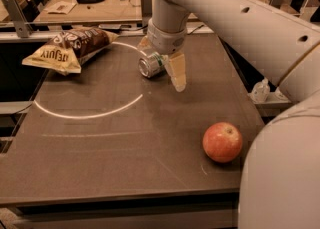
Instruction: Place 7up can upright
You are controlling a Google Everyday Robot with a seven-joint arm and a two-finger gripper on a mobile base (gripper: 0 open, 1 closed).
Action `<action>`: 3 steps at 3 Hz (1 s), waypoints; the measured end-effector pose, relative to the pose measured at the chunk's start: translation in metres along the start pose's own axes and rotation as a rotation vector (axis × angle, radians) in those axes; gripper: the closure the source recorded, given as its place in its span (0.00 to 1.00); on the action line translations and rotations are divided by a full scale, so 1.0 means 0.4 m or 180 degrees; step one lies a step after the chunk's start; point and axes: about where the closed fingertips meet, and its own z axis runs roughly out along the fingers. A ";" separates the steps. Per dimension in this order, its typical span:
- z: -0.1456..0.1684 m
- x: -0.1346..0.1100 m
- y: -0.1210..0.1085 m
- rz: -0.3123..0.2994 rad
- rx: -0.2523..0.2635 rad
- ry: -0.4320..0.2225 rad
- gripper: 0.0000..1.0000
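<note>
The 7up can [150, 66] lies on its side on the dark table [125, 148], its shiny end facing front-left, across the right edge of the white arc. My gripper [161, 67] hangs from the white arm directly over it. The fingers stand apart on either side of the can: the near finger [176, 73] is at the can's right side, and the far finger [144, 45] shows behind it. The can rests on the table and is not lifted.
A brown-and-yellow chip bag [70, 49] lies at the back left. A red apple [222, 141] sits at the front right. A white arc [90, 114] is marked on the tabletop. The arm's white body fills the right edge. A second table stands behind.
</note>
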 end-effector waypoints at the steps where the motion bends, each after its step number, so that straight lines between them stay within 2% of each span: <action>1: 0.027 -0.001 -0.019 -0.0022 -0.0112 0.0012 0.00; 3: 0.033 0.066 -0.090 -0.0130 -0.0163 0.0138 0.00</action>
